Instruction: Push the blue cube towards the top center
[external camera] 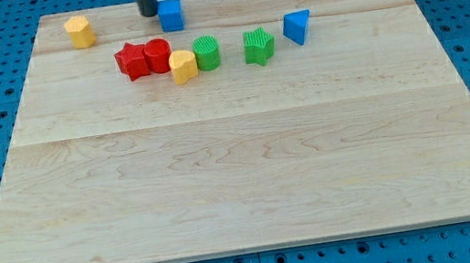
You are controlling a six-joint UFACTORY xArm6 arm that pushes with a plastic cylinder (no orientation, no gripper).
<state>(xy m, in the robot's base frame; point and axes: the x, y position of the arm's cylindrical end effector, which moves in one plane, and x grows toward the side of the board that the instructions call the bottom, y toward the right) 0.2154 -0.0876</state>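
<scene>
The blue cube [171, 15] sits near the view's top edge of the wooden board [240, 168], a little left of centre. My tip [148, 14] is at the cube's left side, touching it or nearly so. The dark rod rises from there out of the view's top.
A yellow block [80, 31] lies at the top left. Below the cube stand a red star [130, 60], a red cylinder [158, 55], a yellow heart-like block [183, 66], a green cylinder [206, 52], a green star [258, 46] and a blue triangular block [297, 26].
</scene>
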